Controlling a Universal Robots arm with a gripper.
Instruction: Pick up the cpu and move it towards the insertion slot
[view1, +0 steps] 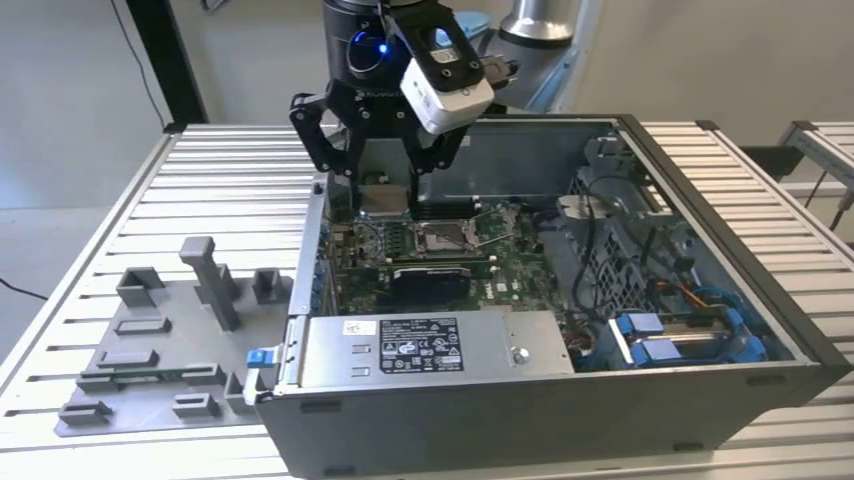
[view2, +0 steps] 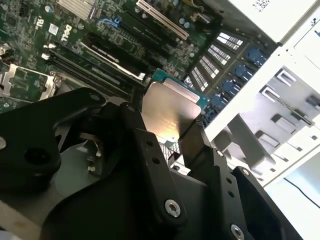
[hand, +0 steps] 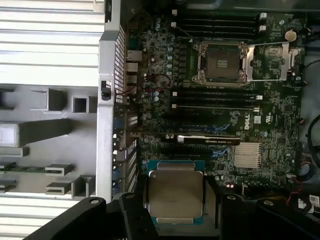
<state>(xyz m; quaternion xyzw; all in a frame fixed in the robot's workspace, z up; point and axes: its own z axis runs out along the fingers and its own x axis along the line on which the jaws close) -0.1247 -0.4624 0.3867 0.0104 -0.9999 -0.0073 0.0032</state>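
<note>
- Hanging nearly straight down from above the rear of the open computer case, wrist and its white camera box uppermost.
- Reaching with the gripper just inside the case's back wall, above the far edge of the motherboard.
- Clamping the jaws narrowly on the cpu, black fingers pressing against its opposite edges in both wrist views.
- Carrying the cpu clear of the board, silvery top facing the first wrist camera, thin rim showing around it.
- Tilting slightly in the second wrist view, where the cpu is sitting between the two dark fingers above the expansion slots.
- Lying apart from the chip, toward the middle of the board: the insertion slot, with metal frame swung open and dull centre exposed in the first wrist view.
- Resting on the ribbed table at the exterior view's left, outside the case: the grey tray with upright blocks.
</note>
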